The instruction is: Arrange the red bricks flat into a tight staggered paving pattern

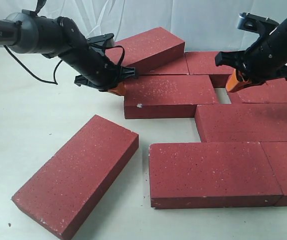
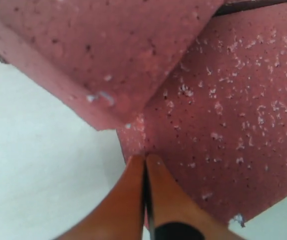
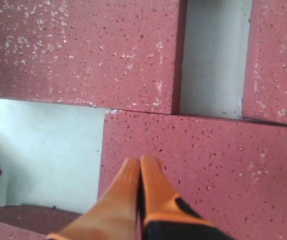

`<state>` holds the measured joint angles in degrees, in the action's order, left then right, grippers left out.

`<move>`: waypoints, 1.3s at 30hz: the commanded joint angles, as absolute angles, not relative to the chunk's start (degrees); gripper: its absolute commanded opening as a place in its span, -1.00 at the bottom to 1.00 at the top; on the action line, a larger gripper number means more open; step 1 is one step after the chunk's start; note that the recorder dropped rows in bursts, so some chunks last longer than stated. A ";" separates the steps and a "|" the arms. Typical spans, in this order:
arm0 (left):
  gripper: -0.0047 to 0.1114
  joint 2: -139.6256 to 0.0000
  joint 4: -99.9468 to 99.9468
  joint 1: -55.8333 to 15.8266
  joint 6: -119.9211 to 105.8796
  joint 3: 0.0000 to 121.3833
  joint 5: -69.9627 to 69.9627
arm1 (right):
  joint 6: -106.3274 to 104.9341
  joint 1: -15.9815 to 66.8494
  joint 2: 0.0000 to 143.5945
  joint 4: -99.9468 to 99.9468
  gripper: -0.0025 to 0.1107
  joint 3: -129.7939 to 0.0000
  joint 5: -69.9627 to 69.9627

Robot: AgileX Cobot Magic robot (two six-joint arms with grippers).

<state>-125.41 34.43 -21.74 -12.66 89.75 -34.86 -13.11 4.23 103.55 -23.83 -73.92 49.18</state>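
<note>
Several red bricks lie flat in staggered rows: two in front (image 1: 213,172), one behind them (image 1: 248,122), a speckled middle brick (image 1: 163,95) and more at the back. One brick (image 1: 146,47) leans tilted on the back row. A loose brick (image 1: 78,175) lies diagonally at front left. My left gripper (image 1: 115,89) is shut, empty, its tips (image 2: 146,159) at the speckled brick's (image 2: 223,125) left end, just under the tilted brick's (image 2: 108,50) low corner. My right gripper (image 1: 233,82) is shut and empty, its tips (image 3: 140,162) above a flat brick (image 3: 208,165).
A bare gap (image 1: 224,95) separates the speckled brick from the brick to its right (image 1: 273,90); the right wrist view shows this gap (image 3: 213,55) beyond the fingertips. White tabletop (image 1: 33,115) spreads to the left, with a white cloth backdrop (image 1: 133,15) behind.
</note>
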 commanded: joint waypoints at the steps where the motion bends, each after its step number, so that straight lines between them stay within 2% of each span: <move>1: -0.92 -126.25 37.58 -22.50 -14.60 90.27 -34.26 | -13.47 3.99 103.21 -23.97 -0.97 -73.82 48.23; 13: -0.92 -129.68 43.84 -24.19 -19.76 93.72 -37.11 | -13.47 3.99 103.31 -23.97 -0.97 -73.82 46.91; 25: -0.92 -130.02 45.61 -27.80 -19.76 94.23 -33.12 | -13.47 3.99 103.68 -23.97 -0.97 -73.82 46.54; 39: -0.92 -123.45 41.86 -22.65 -18.47 94.25 -45.76 | -13.61 3.99 103.68 -24.11 -0.97 -73.82 46.32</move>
